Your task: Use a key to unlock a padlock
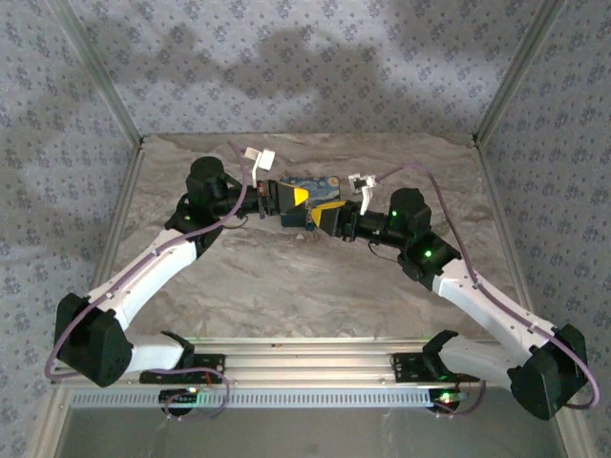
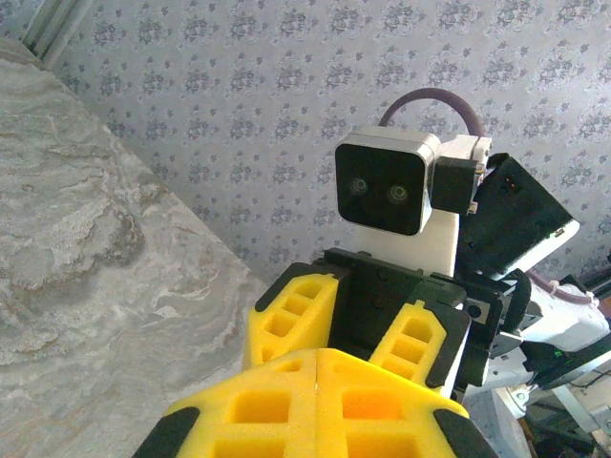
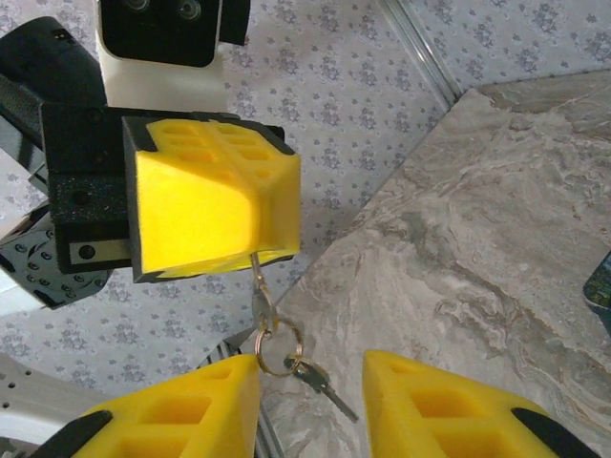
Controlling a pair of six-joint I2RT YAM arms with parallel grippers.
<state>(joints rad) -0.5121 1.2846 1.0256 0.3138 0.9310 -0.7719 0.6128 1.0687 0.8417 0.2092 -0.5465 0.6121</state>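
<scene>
My left gripper [image 3: 250, 219] is shut, hanging above the table. A thin, pale coppery key [image 3: 260, 286] sticks down out of the seam between its yellow pads. A metal ring [image 3: 277, 348] hangs from that key and carries a second, darker key [image 3: 326, 388]. The padlock is hidden. My right gripper [image 3: 310, 405] is open just below, one finger on each side of the ring and touching neither key. In the top view the left gripper [image 1: 291, 202] and right gripper [image 1: 323, 221] meet tip to tip at the back centre. The left wrist view shows the left gripper [image 2: 317, 382] shut, facing the spread right fingers [image 2: 286, 315].
A blue-and-yellow painted box [image 1: 320, 186] lies on the marbled table [image 1: 286, 286] just behind the two grippers; its corner shows at the right edge [image 3: 600, 281]. Patterned walls close in the back and sides. The arm bases sit on the rail [image 1: 305, 367] at the near edge.
</scene>
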